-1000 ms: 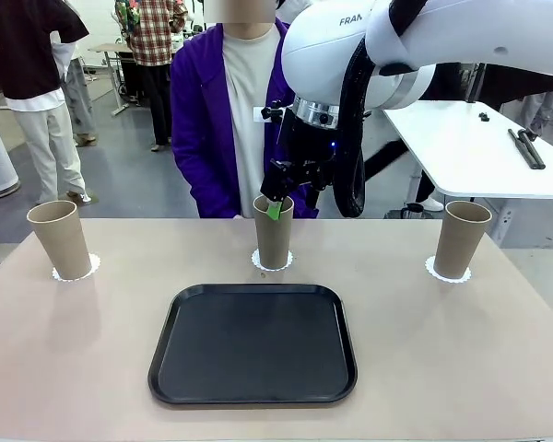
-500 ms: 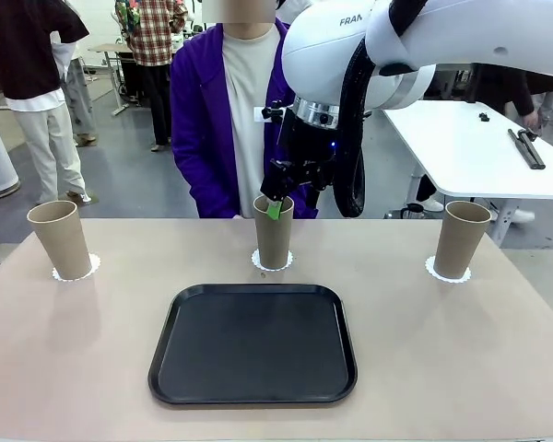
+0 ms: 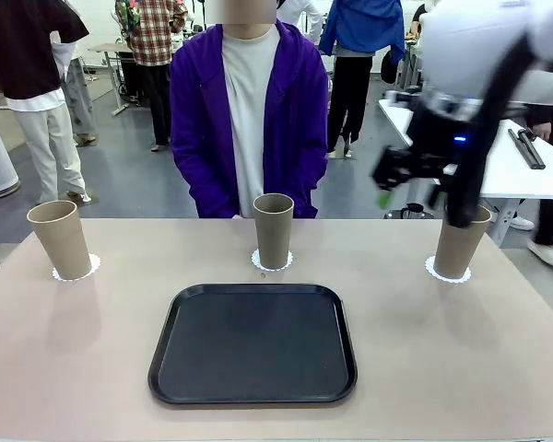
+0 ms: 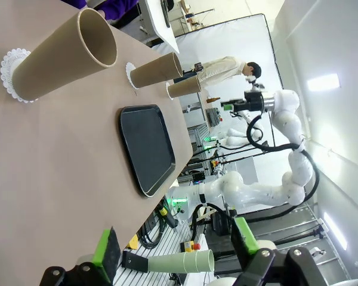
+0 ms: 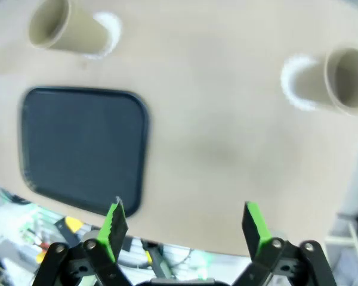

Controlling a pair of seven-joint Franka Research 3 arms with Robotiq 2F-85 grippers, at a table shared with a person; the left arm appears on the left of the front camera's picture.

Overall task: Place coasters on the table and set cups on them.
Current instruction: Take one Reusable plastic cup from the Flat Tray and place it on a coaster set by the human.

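Three cups upright on the table, each seated on a coaster: left cup on left coaster at 10 o'clock of the black tray, middle cup on middle coaster at 12, right cup on right coaster at 2 o'clock. Task looks complete from layout.

Right gripper blurred, in the air at 11 o'clock of right cup, jaws spread wide, nothing held; right wrist view confirms green pads far apart, empty. Left gripper raised off the table edge, jaws wide, empty.

Handling guess: cups light, thin-walled, likely paper, crushable, tippy when empty; best pinched across the body just under the rim, gentle force. Coasters flimsy lace paper, flat on the table, hard to pick, prone to sliding; edge pinch only.
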